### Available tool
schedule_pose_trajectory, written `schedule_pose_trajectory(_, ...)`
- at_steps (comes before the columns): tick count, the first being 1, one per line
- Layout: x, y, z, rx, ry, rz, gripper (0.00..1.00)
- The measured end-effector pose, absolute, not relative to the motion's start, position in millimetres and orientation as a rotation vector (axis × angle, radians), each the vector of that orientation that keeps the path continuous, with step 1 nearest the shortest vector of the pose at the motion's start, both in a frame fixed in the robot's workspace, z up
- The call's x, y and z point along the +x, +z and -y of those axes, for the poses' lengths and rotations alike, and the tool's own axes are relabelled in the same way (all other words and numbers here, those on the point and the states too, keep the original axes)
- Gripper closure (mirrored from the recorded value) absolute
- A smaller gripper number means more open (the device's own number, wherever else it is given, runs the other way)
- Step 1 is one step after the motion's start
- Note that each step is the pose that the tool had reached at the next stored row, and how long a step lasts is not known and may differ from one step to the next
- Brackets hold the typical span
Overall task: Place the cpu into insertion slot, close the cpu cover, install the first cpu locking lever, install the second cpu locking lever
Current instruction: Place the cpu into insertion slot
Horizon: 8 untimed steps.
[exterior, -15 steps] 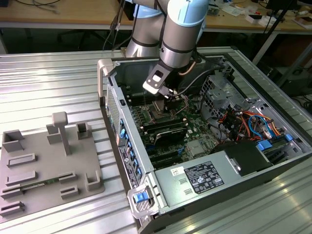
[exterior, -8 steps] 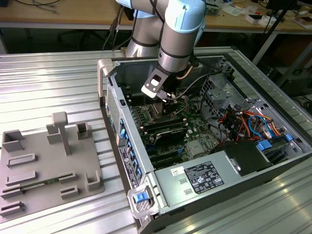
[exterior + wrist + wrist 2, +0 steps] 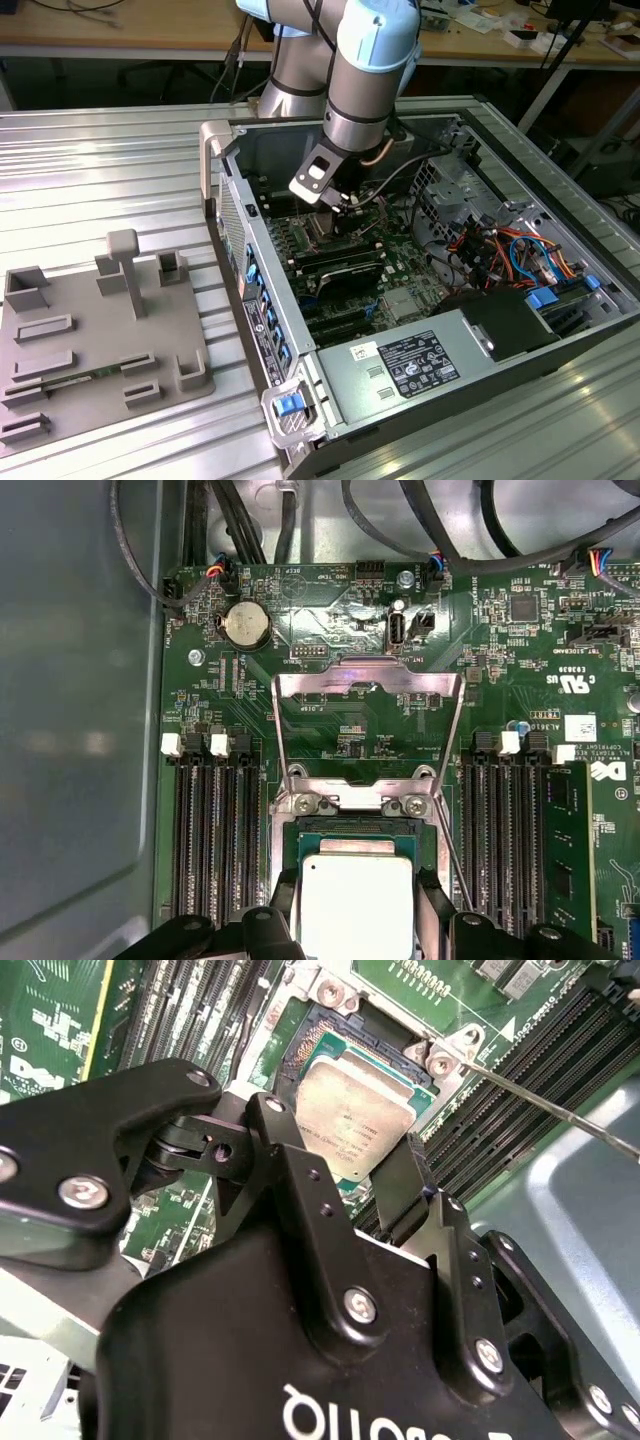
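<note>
Cpu is seen low over the insertion slot, its dull silver top turned up and its edges lined up with the socket frame. It is clamped by the gripper, whose black fingers are pressed against two opposite edges. Whether the chip is already fully seated cannot be told.

In the first wrist view the cpu is flanked by the same fingers, and the cpu cover is swung open, away from the slot, so the green motherboard is seen through its window. A locking lever, a thin metal rod, is raised free beside the socket. Memory slots are ranged on either side.

In the exterior view the gripper is lowered into the open computer case; a grey fixture tray is laid on the exterior view's left.
</note>
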<state>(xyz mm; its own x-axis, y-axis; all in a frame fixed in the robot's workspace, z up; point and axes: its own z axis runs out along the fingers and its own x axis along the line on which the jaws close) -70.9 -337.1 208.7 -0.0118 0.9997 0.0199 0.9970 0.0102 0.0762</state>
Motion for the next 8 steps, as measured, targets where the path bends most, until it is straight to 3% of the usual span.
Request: schedule_pose_trajectory(8,-70.9,207.0,337.1,2.180,0.106,-2.204,0.45)
